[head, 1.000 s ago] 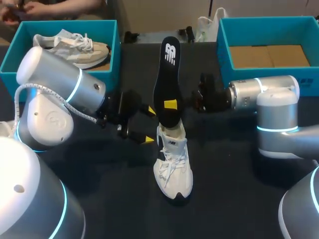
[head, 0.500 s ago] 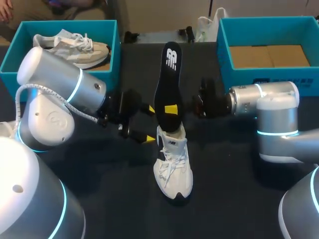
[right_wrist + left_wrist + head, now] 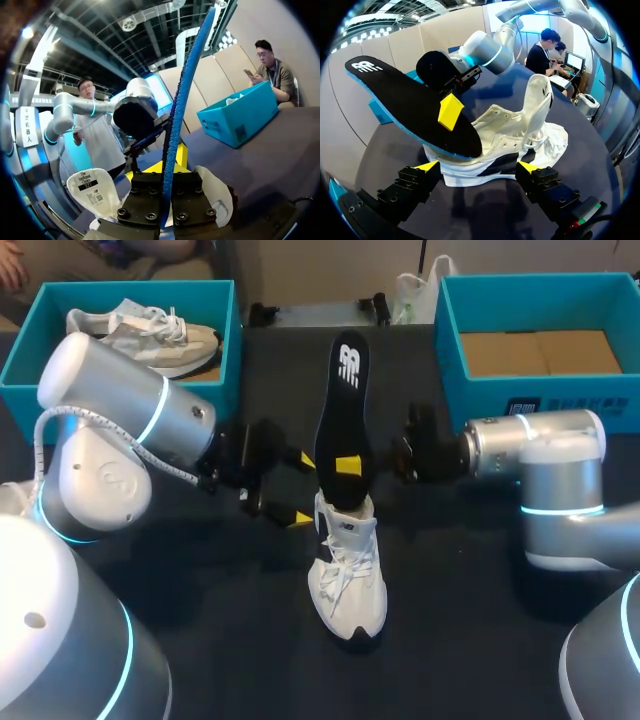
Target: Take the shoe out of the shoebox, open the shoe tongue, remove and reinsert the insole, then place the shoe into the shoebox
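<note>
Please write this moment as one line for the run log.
right gripper: shut on insole | insole: upright, lower end in white shoe | left gripper: open, beside shoe | shoe: on table

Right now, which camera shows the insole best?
Left wrist view: the insole shows its whole black face, with its lower end in the white shoe and the right end effector clamped on it. The head view shows it standing upright, but smaller. The right wrist view sees only its blue edge.
</note>
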`<state>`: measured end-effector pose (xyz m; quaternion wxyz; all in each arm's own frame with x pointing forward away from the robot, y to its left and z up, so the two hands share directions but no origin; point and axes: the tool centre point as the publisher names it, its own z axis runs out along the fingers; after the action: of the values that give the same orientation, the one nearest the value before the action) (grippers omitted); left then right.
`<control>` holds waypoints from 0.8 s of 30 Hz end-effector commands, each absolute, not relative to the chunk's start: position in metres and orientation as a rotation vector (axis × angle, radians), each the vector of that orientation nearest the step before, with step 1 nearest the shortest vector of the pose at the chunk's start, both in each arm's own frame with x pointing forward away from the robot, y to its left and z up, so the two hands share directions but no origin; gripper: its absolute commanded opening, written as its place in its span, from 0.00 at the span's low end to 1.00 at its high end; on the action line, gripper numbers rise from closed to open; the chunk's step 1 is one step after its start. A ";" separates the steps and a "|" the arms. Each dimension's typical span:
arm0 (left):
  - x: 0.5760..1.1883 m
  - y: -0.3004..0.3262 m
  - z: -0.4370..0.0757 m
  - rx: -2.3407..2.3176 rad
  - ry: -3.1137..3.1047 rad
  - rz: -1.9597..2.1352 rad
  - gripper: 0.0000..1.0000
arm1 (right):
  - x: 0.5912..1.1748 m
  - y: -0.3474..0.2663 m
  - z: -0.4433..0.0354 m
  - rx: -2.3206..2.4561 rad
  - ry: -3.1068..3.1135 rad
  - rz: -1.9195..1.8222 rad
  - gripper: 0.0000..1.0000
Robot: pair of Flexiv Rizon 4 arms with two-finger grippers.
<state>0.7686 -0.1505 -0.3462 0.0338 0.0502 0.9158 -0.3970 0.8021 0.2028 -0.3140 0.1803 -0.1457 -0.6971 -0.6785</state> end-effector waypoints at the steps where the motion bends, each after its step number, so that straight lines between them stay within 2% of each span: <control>1: 0.769 -0.152 -0.345 0.153 2.821 -1.213 1.00 | 0.799 0.203 -0.319 -0.418 -1.968 -1.918 0.00; 24: 0.773 -0.148 -0.353 0.134 2.835 -1.203 1.00 | 0.771 0.211 -0.350 -0.520 -1.937 -1.851 0.00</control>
<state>0.7727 -0.1472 -0.3520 0.0299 0.0442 0.9188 -0.3911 0.7771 0.2096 -0.3451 0.2073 -0.1842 -0.6959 -0.6625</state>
